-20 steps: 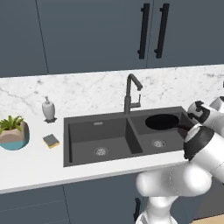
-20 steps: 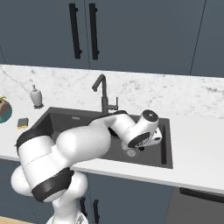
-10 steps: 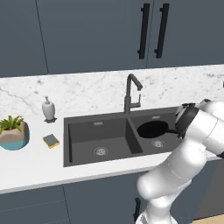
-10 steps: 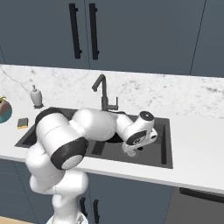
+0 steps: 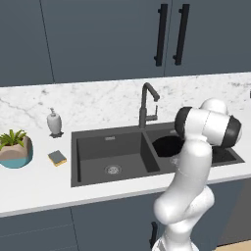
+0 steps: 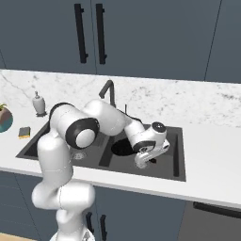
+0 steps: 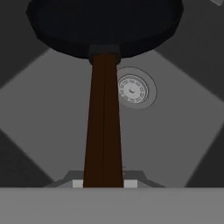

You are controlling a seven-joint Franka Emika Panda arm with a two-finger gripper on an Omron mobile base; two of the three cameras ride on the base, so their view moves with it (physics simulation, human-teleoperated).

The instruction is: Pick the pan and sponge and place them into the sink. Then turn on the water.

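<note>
pan point(image 7: 105, 26) handle toward gripper point(image 6: 146, 160)

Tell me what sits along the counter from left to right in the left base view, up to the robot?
Potted plant → soap bottle and, just in front of it, sponge → left sink basin with its drain → faucet → black pan in the right basin.

the arm point(image 5: 196, 162) is hiding part of the pan point(image 5: 166, 145) and the sink's point(image 5: 98, 142) right basin; the hand view's top edge is cropping the pan's far rim.
</note>
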